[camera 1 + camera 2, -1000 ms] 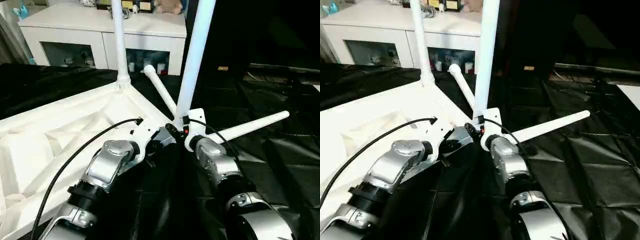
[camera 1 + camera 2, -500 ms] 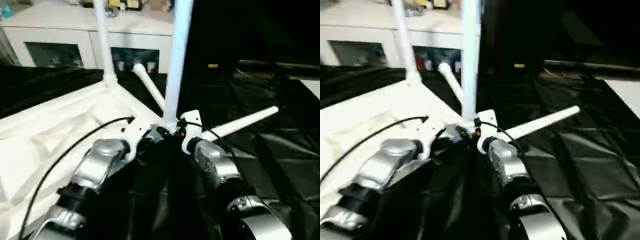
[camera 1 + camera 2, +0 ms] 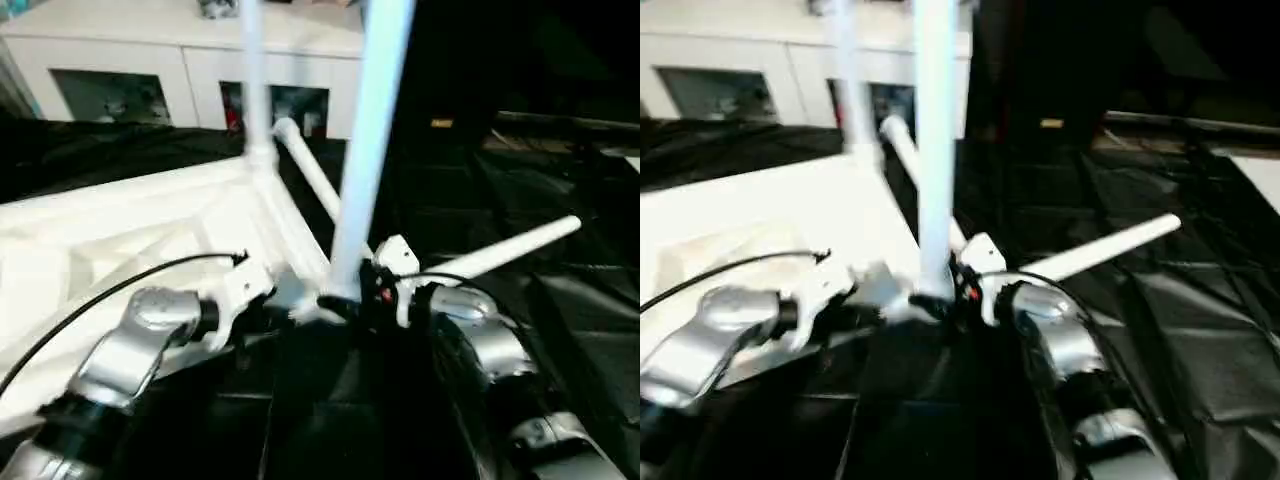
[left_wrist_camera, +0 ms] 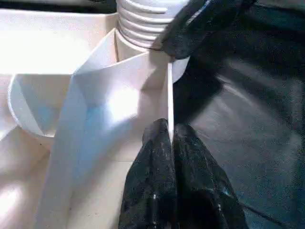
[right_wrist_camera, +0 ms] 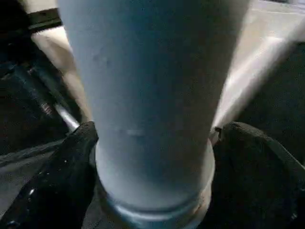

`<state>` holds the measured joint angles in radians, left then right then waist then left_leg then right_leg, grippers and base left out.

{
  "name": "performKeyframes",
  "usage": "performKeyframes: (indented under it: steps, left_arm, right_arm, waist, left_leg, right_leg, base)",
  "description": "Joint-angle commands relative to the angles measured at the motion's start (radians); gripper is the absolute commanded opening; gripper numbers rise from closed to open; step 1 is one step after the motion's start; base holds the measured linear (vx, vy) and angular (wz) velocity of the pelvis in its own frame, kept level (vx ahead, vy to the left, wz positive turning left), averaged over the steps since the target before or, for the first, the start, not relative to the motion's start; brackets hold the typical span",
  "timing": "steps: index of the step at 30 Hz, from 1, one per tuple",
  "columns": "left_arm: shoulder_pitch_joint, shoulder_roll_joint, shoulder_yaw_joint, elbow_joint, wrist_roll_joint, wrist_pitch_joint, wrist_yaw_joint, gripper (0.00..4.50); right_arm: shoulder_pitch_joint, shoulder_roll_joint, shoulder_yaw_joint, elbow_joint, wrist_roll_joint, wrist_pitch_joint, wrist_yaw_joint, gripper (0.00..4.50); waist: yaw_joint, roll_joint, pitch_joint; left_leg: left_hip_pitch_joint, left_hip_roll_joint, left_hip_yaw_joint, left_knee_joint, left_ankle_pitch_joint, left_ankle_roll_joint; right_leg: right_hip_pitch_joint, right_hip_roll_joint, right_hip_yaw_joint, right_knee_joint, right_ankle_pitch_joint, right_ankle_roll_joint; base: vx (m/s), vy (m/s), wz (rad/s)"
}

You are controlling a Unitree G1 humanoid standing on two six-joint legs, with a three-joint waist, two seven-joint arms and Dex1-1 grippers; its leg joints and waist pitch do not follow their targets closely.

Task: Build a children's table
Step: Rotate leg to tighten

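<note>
Left gripper (image 4: pixel 170 143) pinches the tabletop (image 3: pixel 120 225) edge; right gripper (image 5: pixel 152 157) stands wide around the near upright leg (image 3: pixel 365 150), fingers (image 5: pixel 62 176) just beside it

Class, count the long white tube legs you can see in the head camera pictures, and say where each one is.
4. One white plastic tube leg stands upright at the tabletop's far corner, one at its near corner. Two lie on the black sheet: and.

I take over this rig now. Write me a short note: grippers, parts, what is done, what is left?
Left gripper: shut on the tabletop rim, beside the near corner.
Right gripper: fingers on both sides of the near leg base.
Done: far leg stands in its corner socket; near leg is still being screwed in.
Left: two loose legs lie on the black sheet; fit both.
</note>
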<state>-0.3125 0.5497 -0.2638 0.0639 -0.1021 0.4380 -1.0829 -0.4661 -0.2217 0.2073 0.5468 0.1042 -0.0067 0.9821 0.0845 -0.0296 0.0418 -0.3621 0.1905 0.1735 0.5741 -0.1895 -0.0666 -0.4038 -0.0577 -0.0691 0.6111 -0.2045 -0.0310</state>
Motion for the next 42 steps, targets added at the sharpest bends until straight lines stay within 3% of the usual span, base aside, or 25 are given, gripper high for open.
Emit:
performKeyframes:
  steps: [1,6,10,16,21,28,33,37,40,42]
  left_arm:
    - [0.013,0.013,-0.021,-0.037,-0.040,0.017,-0.068,0.00]
    - [0.018,0.033,-0.023,-0.049,-0.059,0.019,-0.095,0.00]
    - [0.015,0.034,-0.022,-0.044,-0.059,0.014,-0.097,0.00]
    - [0.012,0.032,-0.025,-0.041,-0.058,0.013,-0.091,0.00]
    - [0.008,0.032,-0.025,-0.039,-0.059,0.015,-0.093,0.00]
    - [0.000,0.014,-0.025,-0.022,-0.044,0.001,-0.064,0.00]
    - [-0.018,-0.062,-0.020,0.039,0.009,-0.014,0.073,0.00]
    - [-0.050,-0.132,-0.008,0.106,0.051,0.014,0.208,0.00]
    - [-0.089,-0.239,0.025,0.179,0.079,0.075,0.384,0.00]
    - [-0.098,-0.259,0.030,0.195,0.085,0.094,0.417,0.00]
  right_arm:
    - [0.009,-0.027,0.008,-0.031,0.002,0.008,0.027,4.11]
    - [0.020,-0.047,0.017,-0.052,0.016,0.015,0.078,4.11]
    - [0.028,-0.052,0.013,-0.062,0.025,0.031,0.102,3.97]
    - [0.032,-0.054,0.016,-0.068,0.042,0.047,0.111,3.42]
    - [0.040,-0.050,0.015,-0.069,0.042,0.051,0.116,2.90]
    - [0.043,-0.030,0.009,-0.059,0.045,0.066,0.087,2.78]
    - [0.030,0.041,-0.025,0.009,0.040,0.095,-0.060,2.76]
    - [0.012,0.107,-0.047,0.071,0.011,0.099,-0.222,2.76]
    - [-0.028,0.195,-0.088,0.163,-0.021,0.123,-0.483,2.76]
    - [-0.036,0.205,-0.091,0.181,-0.026,0.123,-0.514,2.76]
  waist:
    - [-0.002,0.008,-0.057]
    - [0.001,0.009,-0.049]
    - [0.002,0.008,-0.049]
    - [0.002,0.009,-0.053]
    - [0.002,0.009,-0.053]
    - [0.002,0.006,-0.053]
    - [0.000,0.005,-0.048]
    - [-0.001,0.004,-0.042]
    - [-0.003,0.004,-0.040]
    - [-0.003,0.002,-0.039]
  left_leg:
    - [0.009,0.044,-0.006,-0.052,-0.059,0.099]
    - [0.014,0.047,-0.008,-0.060,-0.153,0.044]
    - [0.015,0.046,-0.009,-0.061,-0.162,0.024]
    - [0.011,0.044,-0.010,-0.057,-0.127,0.033]
    - [0.012,0.044,-0.010,-0.056,-0.134,0.031]
    - [0.011,0.043,-0.010,-0.055,-0.129,0.031]
    - [0.013,0.043,-0.011,-0.058,-0.176,0.010]
    - [0.019,0.040,-0.012,-0.063,-0.230,-0.018]
    - [0.023,0.040,-0.013,-0.064,-0.248,-0.033]
    - [0.025,0.038,-0.016,-0.065,-0.273,-0.031]
  right_leg:
    - [0.060,-0.080,0.055,-0.047,0.050,-0.244]
    - [0.056,-0.082,0.057,-0.062,-0.100,-0.218]
    - [0.057,-0.082,0.059,-0.063,-0.123,-0.206]
    - [0.060,-0.081,0.058,-0.055,-0.060,-0.214]
    - [0.060,-0.081,0.057,-0.056,-0.072,-0.214]
    - [0.060,-0.081,0.057,-0.055,-0.078,-0.210]
    - [0.056,-0.083,0.059,-0.066,-0.172,-0.192]
    - [0.051,-0.087,0.061,-0.080,-0.311,-0.152]
    - [0.045,-0.087,0.062,-0.087,-0.374,-0.132]
    - [0.044,-0.089,0.059,-0.094,-0.441,-0.107]
  base:
    - [0.000,0.000,0.00]
    - [0.000,0.000,0.00]
    - [0.000,0.000,0.00]
    - [0.000,0.000,0.00]
    - [0.000,0.000,0.00]
    - [0.000,0.000,0.00]
    - [0.000,0.000,0.00]
    - [0.000,0.000,0.00]
    - [0.000,0.000,0.00]
    - [0.000,0.000,0.00]
